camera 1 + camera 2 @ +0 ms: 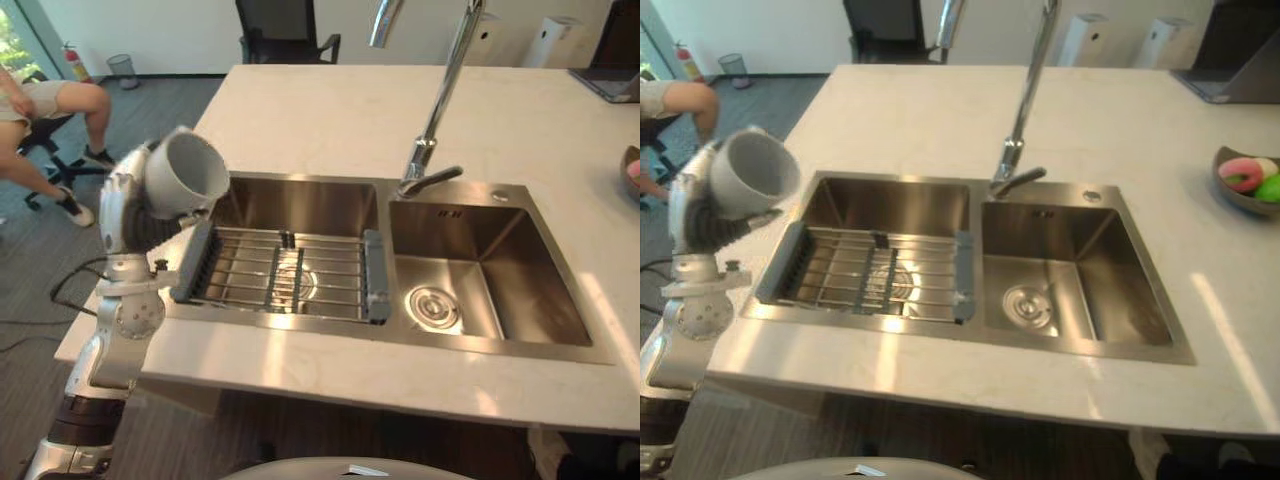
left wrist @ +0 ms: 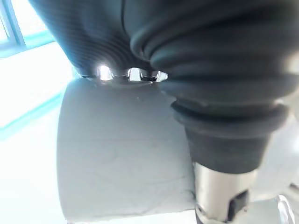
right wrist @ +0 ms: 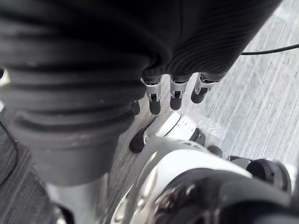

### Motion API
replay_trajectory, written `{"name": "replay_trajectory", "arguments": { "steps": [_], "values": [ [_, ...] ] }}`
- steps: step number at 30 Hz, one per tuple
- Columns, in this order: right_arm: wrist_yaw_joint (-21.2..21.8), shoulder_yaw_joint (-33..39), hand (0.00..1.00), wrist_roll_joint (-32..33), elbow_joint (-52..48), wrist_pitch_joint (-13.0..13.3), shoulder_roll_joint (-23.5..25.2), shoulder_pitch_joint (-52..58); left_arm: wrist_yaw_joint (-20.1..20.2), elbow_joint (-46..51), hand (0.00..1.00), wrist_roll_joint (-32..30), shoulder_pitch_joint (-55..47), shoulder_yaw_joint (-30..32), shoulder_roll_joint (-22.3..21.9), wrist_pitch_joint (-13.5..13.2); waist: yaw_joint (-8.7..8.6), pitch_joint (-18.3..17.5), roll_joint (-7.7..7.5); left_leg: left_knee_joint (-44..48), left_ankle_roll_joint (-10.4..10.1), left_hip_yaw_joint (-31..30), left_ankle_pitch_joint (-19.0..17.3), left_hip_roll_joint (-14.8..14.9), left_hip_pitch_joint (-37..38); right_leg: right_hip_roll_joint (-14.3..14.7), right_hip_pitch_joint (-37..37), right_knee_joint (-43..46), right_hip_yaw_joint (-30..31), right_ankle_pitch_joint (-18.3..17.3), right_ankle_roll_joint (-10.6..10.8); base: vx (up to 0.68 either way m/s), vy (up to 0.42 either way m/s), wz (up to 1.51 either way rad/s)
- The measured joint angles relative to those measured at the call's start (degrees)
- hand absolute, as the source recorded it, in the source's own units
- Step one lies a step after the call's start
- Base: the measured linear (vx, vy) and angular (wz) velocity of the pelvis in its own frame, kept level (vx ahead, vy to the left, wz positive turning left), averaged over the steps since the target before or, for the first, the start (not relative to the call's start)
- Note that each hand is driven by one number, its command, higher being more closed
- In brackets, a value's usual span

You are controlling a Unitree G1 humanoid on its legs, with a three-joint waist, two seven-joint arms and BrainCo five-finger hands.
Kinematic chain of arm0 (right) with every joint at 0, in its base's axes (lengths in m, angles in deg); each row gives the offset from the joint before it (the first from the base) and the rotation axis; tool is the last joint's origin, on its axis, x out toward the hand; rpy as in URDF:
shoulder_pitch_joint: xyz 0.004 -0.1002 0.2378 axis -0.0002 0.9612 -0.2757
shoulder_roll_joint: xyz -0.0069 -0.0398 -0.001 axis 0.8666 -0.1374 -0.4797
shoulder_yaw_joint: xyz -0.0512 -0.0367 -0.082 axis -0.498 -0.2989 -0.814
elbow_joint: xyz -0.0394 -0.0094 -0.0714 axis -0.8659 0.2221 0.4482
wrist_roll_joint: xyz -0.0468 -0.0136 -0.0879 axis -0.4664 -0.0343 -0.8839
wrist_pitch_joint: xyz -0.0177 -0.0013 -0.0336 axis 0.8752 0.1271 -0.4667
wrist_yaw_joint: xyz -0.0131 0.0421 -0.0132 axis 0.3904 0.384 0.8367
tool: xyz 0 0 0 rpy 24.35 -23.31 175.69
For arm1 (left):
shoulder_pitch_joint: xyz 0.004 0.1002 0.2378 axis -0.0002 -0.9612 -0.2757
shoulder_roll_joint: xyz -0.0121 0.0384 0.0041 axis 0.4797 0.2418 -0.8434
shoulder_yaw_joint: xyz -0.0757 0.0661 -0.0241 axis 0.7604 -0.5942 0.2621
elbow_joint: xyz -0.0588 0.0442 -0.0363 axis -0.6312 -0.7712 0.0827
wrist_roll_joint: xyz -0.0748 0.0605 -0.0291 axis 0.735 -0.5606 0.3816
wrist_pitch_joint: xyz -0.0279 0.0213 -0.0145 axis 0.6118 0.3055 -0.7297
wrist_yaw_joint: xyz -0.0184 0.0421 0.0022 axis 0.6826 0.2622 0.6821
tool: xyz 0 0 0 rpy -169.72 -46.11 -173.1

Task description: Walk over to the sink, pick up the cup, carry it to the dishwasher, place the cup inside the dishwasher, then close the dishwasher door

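Cup (image 1: 186,176) sat in my left hand (image 1: 135,215) at the left side of the frame, lifted clear of the countertop (image 1: 330,110) and tipped so that its open mouth faced up and to the right. It was a pale, plain cup, and it hung just beside the upper left corner of the sink (image 1: 300,326), over the counter's left edge. My fingers were wrapped round it. In the left wrist view their silver parts (image 2: 129,73) lay against the top of the cup's wall, with the dark ribbed cover close above.

Right of the cup lay the steel sink with its two basins. The left basin held a wire rack (image 1: 285,270) with grey end pieces, its left end just below the cup. The right basin was bare down to its round drain (image 1: 435,306). A tall faucet (image 1: 440,100) rose from the rim between the basins, toward the top of the frame.

At the far right of the right eye view a dark bowl (image 1: 1243,185) held pink and green things. At the upper left a person (image 1: 50,105) sat on a chair, well apart from the counter.

My right hand (image 3: 174,95) hung over the grey floor (image 3: 261,116), its fingers (image 3: 153,99) loose and holding nothing.
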Motion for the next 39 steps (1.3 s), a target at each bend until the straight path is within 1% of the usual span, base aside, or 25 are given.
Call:
{"name": "replay_trajectory", "arguments": {
  "steps": [1, 3, 4, 7, 9, 13, 15, 17, 18, 19, 20, 21, 23, 24, 26, 27, 29, 32, 33, 34, 35, 36, 37, 38, 39],
  "values": [
    [0.1, 0.7, 0.0, 0.0, -0.1, 0.0, 0.7, -0.5, -0.5, 0.0, 1.0, 2.1, 0.0, 1.0, -0.7, -0.1, -0.02, -0.2, -0.14, 0.2, 0.0, -0.1, 0.0, 0.0, -0.2, 0.0, 0.0, 0.0, -0.2, 0.0, 0.0, -0.03, -0.002, 0.1],
    [-0.5, 3.6, 0.0, -1.4, 0.3, 0.1, 1.6, -1.4, -1.1, 0.1, 1.0, 11.0, 0.0, 4.4, -3.6, -0.6, 0.36, -1.1, -0.43, 0.6, 0.0, -0.7, 0.0, 0.0, -0.5, 0.0, 0.1, 0.0, -0.7, 0.0, 0.0, -0.02, -0.004, 0.12],
    [-0.3, 6.0, 0.0, -1.8, 0.2, 0.1, 2.4, -0.8, -0.5, 0.1, 1.0, 19.7, 0.0, 6.3, -5.1, -1.9, 1.01, -1.5, -0.5, 0.6, 0.0, -1.0, 0.0, 0.0, -0.6, 0.0, 0.0, 0.0, -0.8, 0.0, 0.0, -0.01, 0.003, 0.09],
    [-0.4, 10.9, 0.0, -3.4, 0.3, 0.3, 3.7, -0.3, -0.3, 0.1, 1.0, 34.4, -0.1, 11.3, -8.4, -3.5, 1.94, -2.4, -0.97, 0.6, 0.0, -1.2, 0.0, 0.0, -1.2, 0.1, -0.5, 0.0, -0.9, 0.0, -0.1, -0.01, 0.002, 0.02],
    [-0.4, 13.3, 0.0, -5.1, 0.3, 0.5, 4.4, -0.2, -0.4, 0.1, 1.0, 37.9, -0.2, 13.6, -10.3, -4.4, 2.32, -2.7, -1.35, 0.7, 0.0, -1.2, 0.0, 0.0, -1.1, 0.1, -0.5, 0.0, -0.9, 0.0, -0.1, 0.0, 0.0, 0.0],
    [-0.3, 17.7, 0.0, -10.8, 0.3, 2.4, 6.0, -0.5, -1.4, 0.1, 1.0, 38.9, -0.7, 14.9, -13.1, -5.1, 2.57, -3.1, -1.96, 0.8, 0.1, -1.4, -0.1, -0.5, -1.1, -0.3, -1.0, 2.0, -0.9, -0.7, -0.1, 0.0, 0.007, 0.02],
    [-0.2, 19.0, 0.0, -11.2, 0.1, 4.1, 6.4, -0.8, -1.0, 0.0, 1.0, 40.1, -1.2, 14.8, -16.3, -5.1, 2.15, -3.0, -2.16, 1.8, 0.3, -4.0, -1.2, -1.9, -2.0, -3.6, -5.4, 15.3, -1.0, -7.4, 0.5, 0.0, 0.036, 0.36],
    [-0.2, 19.0, 0.0, -11.1, 0.1, 4.6, 7.1, -0.4, -0.2, -0.9, 1.0, 41.2, -1.3, 14.2, -18.2, -5.1, 1.32, -2.9, -2.64, 2.9, 1.0, -7.5, -1.7, -3.7, -2.8, -6.9, -7.9, 24.9, -0.3, -11.1, 1.1, -0.02, 0.006, 0.96],
    [-0.2, 18.9, 0.0, -11.0, 0.1, 4.6, 7.2, -0.3, -0.2, -1.3, 1.0, 41.4, -1.9, 14.0, -19.4, -5.1, 1.17, -3.1, -2.93, 3.9, 0.8, -9.7, -1.4, -4.3, -3.3, -7.3, -8.7, 28.3, 2.2, -11.4, 1.3, -0.01, -0.008, 1.1],
    [-0.2, 18.8, 0.0, -11.0, 0.1, 4.6, 7.2, -0.4, -0.2, -1.2, 1.0, 41.5, -2.4, 14.0, -19.5, -5.1, 1.28, -3.0, -2.85, 4.5, 1.0, -10.5, -1.2, -4.5, -3.8, -7.1, -8.7, 28.3, 4.1, -11.5, 1.6, 0.04, -0.024, 0.99],
    [-0.1, 18.2, 0.0, -11.0, 0.1, 4.5, 7.3, -0.8, -0.3, -1.2, 1.0, 41.4, -3.6, 14.1, -19.2, -5.0, 1.8, -3.3, -3.17, 5.8, 1.5, -11.4, -0.7, -4.9, -5.4, -6.7, -7.7, 26.2, 7.4, -12.4, 3.0, 0.07, -0.052, 0.66],
    [-0.5, 17.2, 0.0, -11.3, 0.2, 4.0, 7.1, -1.9, -1.1, -1.2, 1.0, 40.8, -4.2, 14.2, -19.2, -4.8, 3.01, -3.1, -4.28, 7.1, 1.5, -11.7, -0.6, -5.5, -6.5, -6.4, -6.2, 22.6, 9.8, -13.4, 3.6, 0.05, -0.068, 0.53],
    [-0.9, 15.8, 0.0, -11.5, 2.0, 3.2, 6.2, -2.6, -2.8, -1.2, 1.0, 39.2, -5.4, 14.1, -19.4, -3.8, 4.61, -2.3, -4.46, 9.2, 1.4, -11.9, -0.7, -5.5, -8.1, -5.5, -4.1, 17.7, 10.7, -13.4, 2.9, -0.06, -0.05, 0.27],
    [-0.7, 14.4, 0.0, -11.5, 2.2, 2.5, 5.3, -3.4, -3.9, -1.1, 1.0, 37.4, -7.9, 14.1, -19.2, -2.3, 5.41, -1.1, -2.8, 10.8, 1.1, -11.3, -0.7, -4.5, -8.7, -4.0, -2.5, 14.8, 10.2, -11.6, 2.2, -0.15, -0.04, 0.21],
    [-0.4, 12.4, 0.0, -11.5, 2.1, 1.8, 3.5, -4.0, -4.2, -1.1, 1.0, 35.2, -9.6, 14.1, -19.2, -1.1, 5.68, -0.6, -1.67, 10.8, 0.3, -10.9, -0.4, -3.2, -9.0, -2.8, -2.2, 14.6, 9.5, -11.0, 1.5, -0.16, -0.043, 0.19],
    [0.0, 10.7, 0.0, -11.9, 1.9, 1.5, 2.5, -4.7, -3.9, -1.2, 1.0, 33.6, -10.4, 14.0, -19.2, -0.1, 5.65, 0.8, 0.46, 9.7, -0.4, -11.2, 0.6, -2.7, -9.2, -2.1, -2.3, 15.5, 8.3, -11.0, 0.8, -0.23, -0.062, 0.28],
    [0.6, 9.4, 0.0, -12.3, 1.1, 1.6, 1.4, -4.8, -3.2, -1.3, 1.0, 32.5, -10.5, 14.3, -19.1, 0.3, 5.41, 1.5, 1.41, 7.9, -0.8, -10.4, 1.0, -1.7, -8.8, -1.7, -2.4, 17.2, 6.7, -11.7, 0.4, -0.29, -0.1, 0.52],
    [0.2, 6.9, 0.0, -12.2, 0.0, 2.0, 0.7, -4.3, -0.4, -1.2, 1.0, 32.1, -11.9, 16.3, -16.8, 0.3, 5.17, 1.7, 2.26, 3.0, -0.7, -5.2, 0.1, 0.0, -6.9, -2.7, -2.3, 19.7, 2.5, -12.8, -0.3, -0.16, -0.075, 0.72],
    [-0.5, 6.1, 0.0, -11.8, 0.1, 2.0, 0.6, -4.4, 0.4, -1.3, 1.0, 32.2, -13.3, 18.1, -15.2, 0.3, 5.58, 1.8, 1.45, 1.9, -0.7, -1.5, -3.1, 0.6, -6.2, -3.7, -2.3, 19.2, 1.9, -12.0, -1.2, -0.08, 0.054, 0.32],
    [-0.8, 5.4, 0.0, -11.4, 0.2, 2.0, 0.9, -4.4, 1.0, -1.4, 1.0, 32.3, -13.6, 19.1, -14.4, 0.2, 6.19, 1.9, -0.19, 3.5, 1.6, 1.9, -2.7, 0.6, -7.0, -5.4, -2.7, 19.3, 0.8, -11.7, -1.4, -0.07, 0.071, 0.48],
    [-0.7, 4.6, 0.0, -11.1, -0.1, 2.2, 0.9, -4.4, 1.6, -1.3, 1.0, 32.6, -13.5, 19.3, -13.7, 0.2, 6.58, 2.1, -0.29, 8.1, 4.0, 4.2, -1.4, 0.3, -8.7, -7.3, -3.0, 19.8, -0.8, -11.6, -1.5, -0.08, 0.058, 0.68],
    [-0.8, 4.3, 0.0, -11.1, 0.0, 2.3, 0.7, -4.5, 2.6, -0.8, 1.0, 33.0, -13.6, 19.7, -13.5, 0.0, 6.6, 2.6, -1.27, 15.7, 5.6, 5.9, -0.6, 0.5, -10.6, -9.6, -3.3, 20.4, -2.7, -11.3, -1.1, -0.1, -0.023, 0.9],
    [-1.3, 4.1, 0.0, -11.1, -0.1, 2.8, 0.4, -4.3, 3.0, -0.4, 1.0, 33.2, -13.7, 19.8, -13.5, -0.3, 6.65, 2.4, -1.34, 22.8, 6.7, 7.4, -1.7, 2.3, -11.2, -11.6, -3.3, 20.9, -4.6, -11.0, -0.8, -0.11, -0.01, 0.77],
    [-1.6, 3.7, 0.0, -11.1, -0.1, 2.9, 0.2, -4.3, 3.4, -0.1, 1.0, 33.3, -13.9, 19.9, -13.6, -0.5, 6.66, 2.4, -1.31, 25.7, 7.1, 8.0, -2.2, 3.8, -11.0, -12.5, -3.3, 21.1, -5.5, -10.8, -0.5, -0.11, 0.074, 0.8],
    [-2.0, 3.7, 0.0, -11.1, -0.1, 2.9, -0.2, -4.2, 4.1, 0.8, 1.0, 33.3, -14.0, 19.7, -13.7, -1.0, 6.35, 2.3, -1.28, 30.1, 7.1, 8.9, -2.5, 7.1, -11.0, -14.2, -3.4, 21.7, -7.7, -10.4, 0.0, -0.07, 0.158, 0.74]
  ]
}}
